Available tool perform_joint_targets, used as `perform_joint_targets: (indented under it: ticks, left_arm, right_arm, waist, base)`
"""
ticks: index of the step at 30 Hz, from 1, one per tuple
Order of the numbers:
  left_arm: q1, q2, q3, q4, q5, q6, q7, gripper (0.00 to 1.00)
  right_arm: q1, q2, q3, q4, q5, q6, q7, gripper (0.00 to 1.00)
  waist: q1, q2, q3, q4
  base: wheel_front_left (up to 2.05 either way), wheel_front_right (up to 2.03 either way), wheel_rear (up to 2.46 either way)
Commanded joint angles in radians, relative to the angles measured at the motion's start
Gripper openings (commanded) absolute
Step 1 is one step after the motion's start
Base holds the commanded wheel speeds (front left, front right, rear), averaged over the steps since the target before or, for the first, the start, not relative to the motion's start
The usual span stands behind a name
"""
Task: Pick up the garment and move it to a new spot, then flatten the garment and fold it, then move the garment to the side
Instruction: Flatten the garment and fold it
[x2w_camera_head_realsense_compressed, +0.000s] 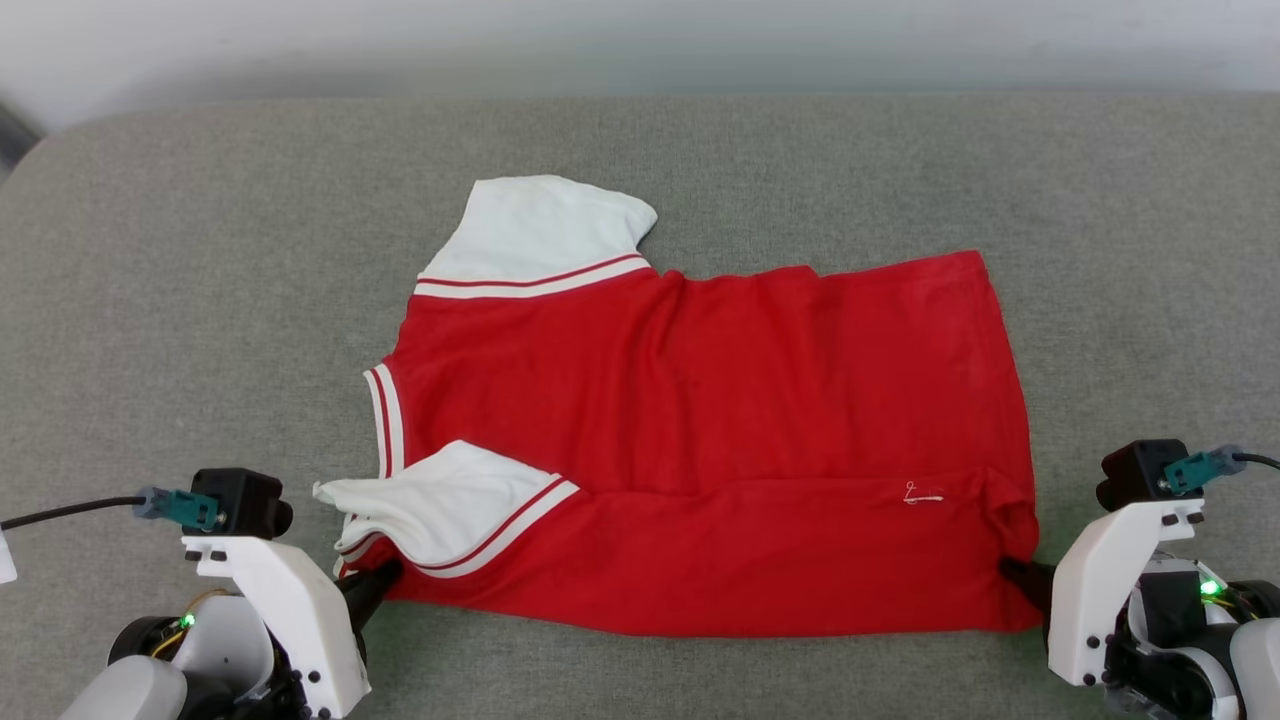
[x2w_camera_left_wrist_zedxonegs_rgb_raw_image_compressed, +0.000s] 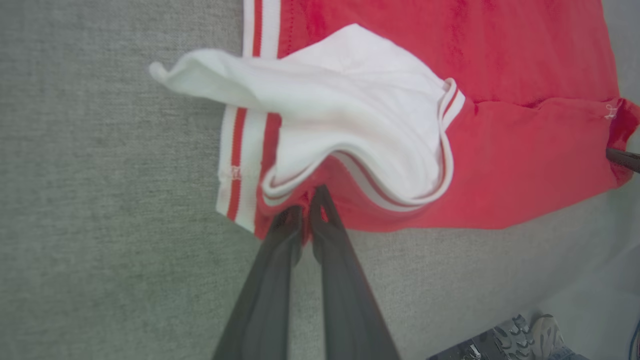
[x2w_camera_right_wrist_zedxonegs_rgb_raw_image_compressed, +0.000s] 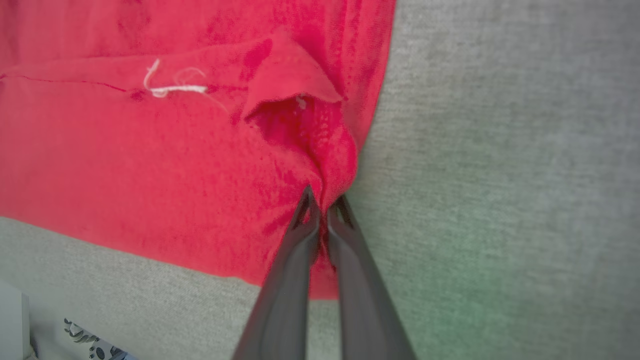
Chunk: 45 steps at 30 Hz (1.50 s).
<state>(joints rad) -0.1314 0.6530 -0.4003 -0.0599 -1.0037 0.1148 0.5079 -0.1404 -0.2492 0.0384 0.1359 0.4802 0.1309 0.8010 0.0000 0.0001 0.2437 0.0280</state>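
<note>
So the garment (x2w_camera_head_realsense_compressed: 700, 400) is lying mostly flat in the middle of the grey cloth-covered worktop (x2w_camera_head_realsense_compressed: 200, 300), collar end pointing to the robot's left and hem to its right. Looks to me like we're sitting in the fold step: a crease line is running along the near long edge, and both corners of that edge are getting pinched. The left gripper (x2w_camera_left_wrist_zedxonegs_rgb_raw_image_compressed: 307, 200) is clamping tight on the red fabric just under the near white sleeve (x2w_camera_head_realsense_compressed: 450, 500). The right gripper (x2w_camera_right_wrist_zedxonegs_rgb_raw_image_compressed: 322, 197) is squeezing its 2 fingers together on the bunched hem corner.

I'm guessing the next move is calling for both grippers opening and letting go of that edge, leaving the garment lying as it is. The near sleeve is flopping loose and puffed up, so it's probably needing a tuck.

The fabric is looking thin, soft and slightly pebbly, with red-white striped trim (x2w_camera_head_realsense_compressed: 385, 420) at the collar, and the worktop is showing a coarse weave. 1 loose white thread (x2w_camera_right_wrist_zedxonegs_rgb_raw_image_compressed: 170, 89) is sitting near the hem.
</note>
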Motion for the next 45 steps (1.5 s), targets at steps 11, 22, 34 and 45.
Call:
perform_joint_targets:
  ticks: [11, 22, 34, 45]
  left_arm:
    - [0.062, 0.011, -0.018, -0.002, 0.003, 0.014, 0.006, 0.00]
    - [0.148, -0.009, -0.074, 0.019, 0.009, 0.028, 0.010, 1.00]
    - [0.071, -0.056, 0.024, 0.039, 0.076, 0.070, -0.204, 1.00]
    - [-0.133, -0.083, 0.127, 0.023, 0.167, 0.095, -0.406, 1.00]
  right_arm:
    - [0.085, -0.043, 0.026, -0.083, 0.019, 0.000, -0.020, 0.00]
    - [0.278, 0.022, -0.053, -0.161, -0.016, 0.000, -0.029, 1.00]
    - [0.227, 0.075, -0.062, -0.248, -0.169, 0.000, -0.413, 1.00]
    - [0.070, 0.141, -0.079, -0.311, -0.272, 0.000, -0.606, 1.00]
  waist:
    - [0.0000, -0.0001, -0.178, -0.004]
    - [0.0000, -0.0001, -0.272, 0.005]
    - [0.0000, -0.0001, -0.263, -0.063]
    - [0.0000, -0.0001, -0.081, -0.148]
  base:
    - [0.00, 0.00, 0.00]
    - [0.00, 0.00, 0.00]
    - [0.00, 0.00, 0.00]
    - [0.00, 0.00, 0.00]
